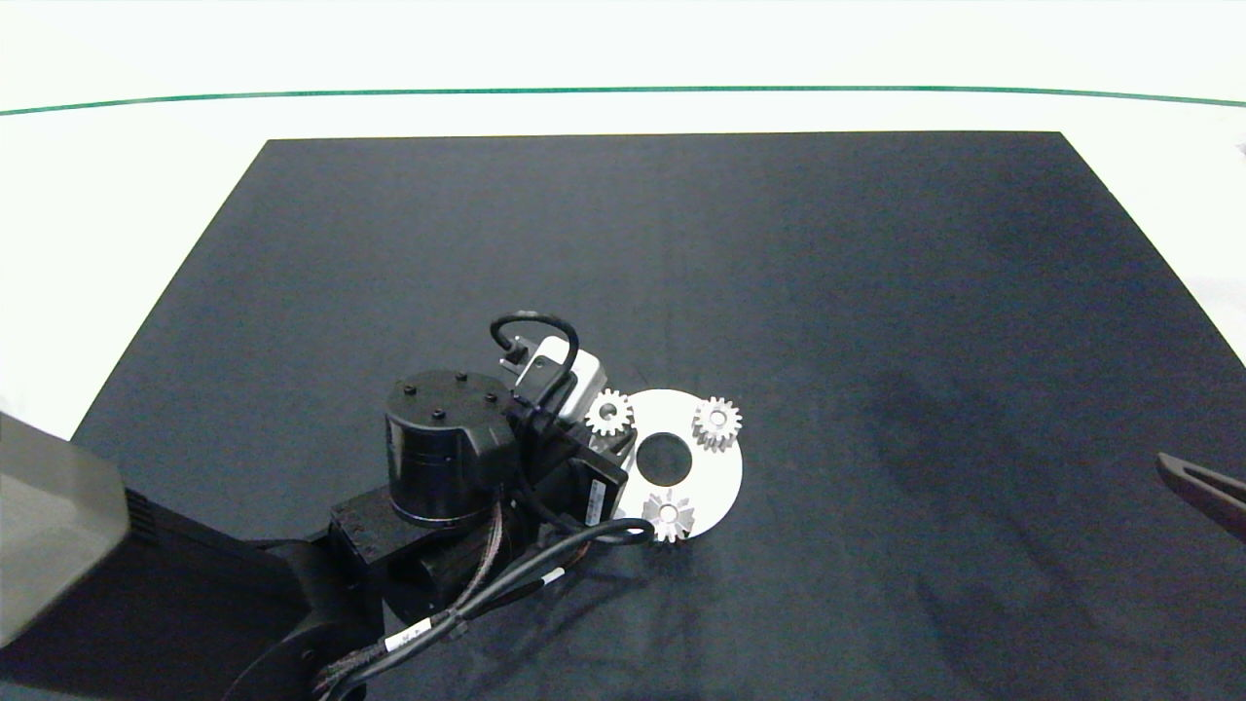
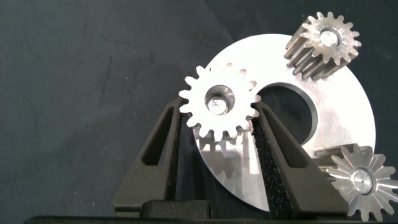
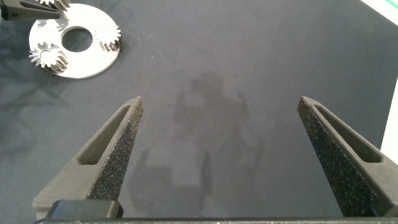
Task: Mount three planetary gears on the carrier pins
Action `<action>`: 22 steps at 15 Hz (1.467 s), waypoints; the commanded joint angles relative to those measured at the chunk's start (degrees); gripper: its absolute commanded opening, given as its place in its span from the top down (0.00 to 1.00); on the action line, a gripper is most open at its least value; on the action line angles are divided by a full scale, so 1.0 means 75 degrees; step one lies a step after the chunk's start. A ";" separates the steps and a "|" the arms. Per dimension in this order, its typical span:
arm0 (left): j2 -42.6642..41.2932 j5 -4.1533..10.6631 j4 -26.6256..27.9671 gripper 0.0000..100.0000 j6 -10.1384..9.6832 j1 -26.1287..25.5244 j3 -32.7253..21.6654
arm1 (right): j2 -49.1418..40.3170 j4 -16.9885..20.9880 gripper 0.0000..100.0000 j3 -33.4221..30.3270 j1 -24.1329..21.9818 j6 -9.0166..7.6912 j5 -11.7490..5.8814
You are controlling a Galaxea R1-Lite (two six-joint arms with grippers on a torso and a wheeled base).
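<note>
Closest to me, the left gripper is reaching in over the near-left edge of the white disc, its two grey fingers pinching the third gear by its teeth, one pad on each flank. That gear is sitting over the disc's left rim, and a pale round pin end is showing in its bore, so I judge it is on or nearly on its peg; how deep, I cannot tell. Just beyond, two other gears are already standing on the disc, one at the near edge and one at the far right, each apart from the centre hole. The carrier pins themselves show only their ends in the gears' bores. The risk I am seeing: if the fingers part while the gear is cocked on its pin, it could tip off the rim; a sideways drag on release could also slide the loose disc across the black mat. Far off at the right edge, the right gripper is hanging spread wide over bare mat, holding nothing.
</note>
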 commanded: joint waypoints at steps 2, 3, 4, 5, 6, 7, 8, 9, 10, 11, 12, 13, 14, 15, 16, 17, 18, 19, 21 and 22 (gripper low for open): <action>0.0021 0.0018 -0.0033 0.96 0.0011 -0.0009 0.0000 | -0.0021 0.0006 0.00 0.0000 0.0004 -0.0019 -0.0020; 0.0021 0.0018 -0.0033 0.96 0.0023 -0.0009 0.0000 | -0.0009 0.0006 0.00 0.0000 0.0004 -0.0019 -0.0020; 0.0021 0.0018 -0.0033 0.00 0.0058 -0.0009 0.0000 | -0.0009 0.0006 0.00 0.0000 0.0004 -0.0019 -0.0020; 0.0009 0.0018 -0.0033 0.00 0.0093 -0.0009 0.0000 | -0.0009 0.0006 0.00 0.0000 0.0004 -0.0019 -0.0020; 0.0009 0.0018 -0.0033 0.00 0.0093 -0.0009 -0.0024 | -0.0009 0.0006 0.00 0.0000 0.0004 -0.0019 -0.0020; 0.0009 0.0018 -0.0033 0.00 0.0093 -0.0009 -0.0035 | -0.0009 0.0006 0.00 0.0000 0.0004 -0.0019 -0.0020; 0.0009 0.0018 -0.0033 0.00 0.0093 -0.0009 -0.0035 | -0.0009 0.0006 0.00 0.0000 0.0004 -0.0019 -0.0020; 0.0009 0.0018 -0.0033 0.00 0.0093 -0.0009 -0.0024 | -0.0009 0.0006 0.00 0.0000 0.0004 -0.0019 -0.0020; -0.0014 0.0018 -0.0009 0.00 0.0081 -0.0021 -0.0035 | -0.0033 0.0006 0.00 0.0000 0.0004 -0.0019 -0.0020; -0.0002 0.0018 -0.0021 0.00 0.0081 -0.0021 -0.0035 | -0.0033 0.0006 0.00 0.0000 0.0004 -0.0019 -0.0020; -0.0026 0.0018 -0.0033 0.00 0.0081 -0.0021 -0.0035 | -0.0033 0.0006 0.00 0.0000 0.0004 -0.0019 -0.0020; -0.0120 0.0018 -0.0033 0.00 0.0070 0.0014 0.0011 | -0.0021 0.0006 0.00 0.0000 0.0004 -0.0019 -0.0020; -0.0413 0.0029 -0.0044 0.00 0.0058 0.0143 0.0093 | -0.0033 0.0006 0.00 0.0000 0.0004 -0.0019 -0.0020; -0.0940 0.0041 0.0002 0.00 0.0093 0.0530 0.0246 | -0.0044 0.0006 0.00 0.0000 0.0004 -0.0031 -0.0020; -0.1538 0.0029 0.0026 0.00 0.0175 0.1022 0.0281 | -0.0115 -0.0005 0.00 -0.0012 -0.0008 -0.0078 -0.0032; -0.2041 0.0029 0.0155 0.00 0.0433 0.1503 0.0281 | -0.0173 -0.0041 0.00 -0.0035 -0.0055 -0.0183 -0.0091; -0.2639 0.0029 0.0401 0.00 0.0890 0.2065 0.0316 | -0.0384 -0.0181 0.00 -0.0059 -0.0078 -0.0324 -0.0173; -0.3319 0.0029 0.0612 0.00 0.1206 0.2639 0.0504 | -0.0548 -0.0263 0.00 -0.0117 -0.0078 -0.0394 -0.0372; -0.4526 0.0029 0.1362 0.00 0.1453 0.3542 0.0738 | -0.0677 -0.0275 0.00 -0.0223 -0.0313 -0.0394 -0.1110; -0.5147 0.0029 0.1702 0.00 0.1453 0.3893 0.0890 | -0.0853 -0.0263 0.00 -0.0082 -0.0559 -0.0418 -0.1485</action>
